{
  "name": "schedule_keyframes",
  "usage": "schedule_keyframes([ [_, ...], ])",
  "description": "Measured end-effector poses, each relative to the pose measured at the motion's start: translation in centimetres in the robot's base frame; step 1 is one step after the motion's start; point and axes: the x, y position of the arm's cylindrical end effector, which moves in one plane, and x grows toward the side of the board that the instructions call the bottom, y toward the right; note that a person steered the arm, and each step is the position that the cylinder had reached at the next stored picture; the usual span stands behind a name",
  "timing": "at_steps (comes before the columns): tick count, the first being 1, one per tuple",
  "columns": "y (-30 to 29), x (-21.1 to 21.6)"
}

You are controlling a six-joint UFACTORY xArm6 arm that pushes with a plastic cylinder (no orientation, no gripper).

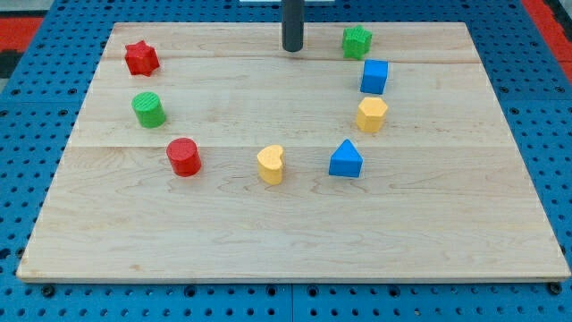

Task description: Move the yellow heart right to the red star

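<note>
My tip (292,49) is a plain dark rod end with no claw on it, so there is nothing to open or close; it holds nothing and touches no block. It stands near the top edge of the wooden board (295,241), about midway along that edge, with the green star (357,40) just to the view's right of it and apart from it.

The yellow heart (271,165) lies near the middle of the board, a little toward the bottom edge, well apart from my tip. The red star (141,58) sits in the top left corner, far from the heart.

Between them, down the left side, are a green cylinder (148,109) and below it a red cylinder (184,156). To the heart's right is a blue triangular block (345,159); above that a yellow hexagonal block (372,114), then a blue cube (374,76) under the green star.

The board rests on a blue perforated surface (36,143), with a red patch (547,18) at the view's top right corner
</note>
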Motion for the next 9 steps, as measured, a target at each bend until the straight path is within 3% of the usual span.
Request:
schedule_keyframes([
  [3, -0.1, -3.9],
  [5, 0.5, -4.3],
  [6, -0.5, -4.0],
  [7, -5.2, -2.2],
  [9, 1.4, 0.3],
])
